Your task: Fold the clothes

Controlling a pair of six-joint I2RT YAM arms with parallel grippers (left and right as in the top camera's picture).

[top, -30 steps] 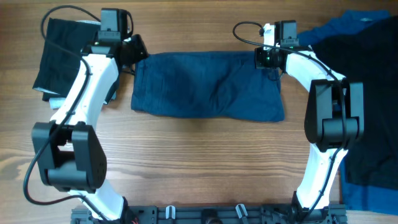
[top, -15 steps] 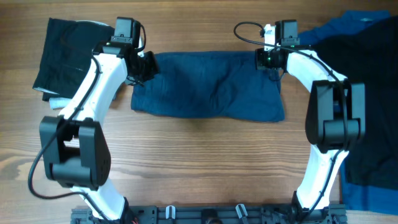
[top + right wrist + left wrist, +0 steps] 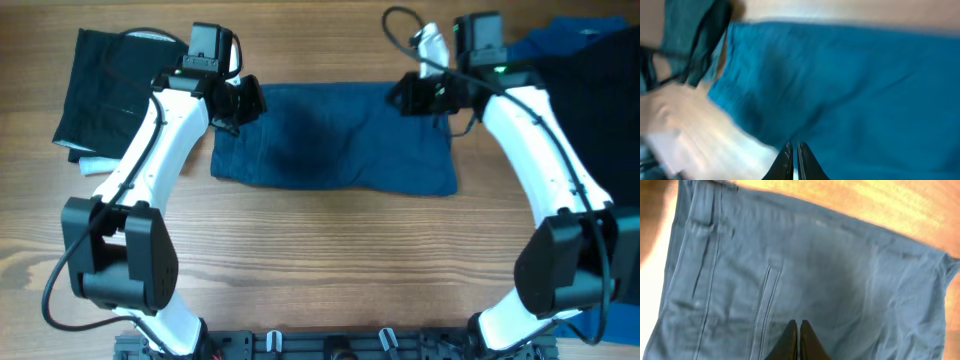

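Note:
A navy garment (image 3: 335, 140) lies folded into a flat rectangle in the middle of the wooden table. My left gripper (image 3: 250, 100) hovers over its upper left corner; the left wrist view shows the gripper (image 3: 798, 326) shut, with nothing between the fingers, above the seamed cloth (image 3: 840, 270). My right gripper (image 3: 402, 95) is over the upper right part of the same garment. In the blurred right wrist view it (image 3: 793, 146) is shut high above the blue cloth (image 3: 865, 90), and no cloth shows between the fingers.
A folded black garment (image 3: 100, 85) lies at the far left. A loose heap of black cloth (image 3: 590, 150) and brighter blue cloth (image 3: 560, 40) covers the right edge. Bare wood (image 3: 330, 260) runs along the front of the table.
My left gripper has moved right onto the navy garment's left corner. The right arm has swung, taking its gripper left off the top right corner, and its jaws have closed. The garment has not moved.

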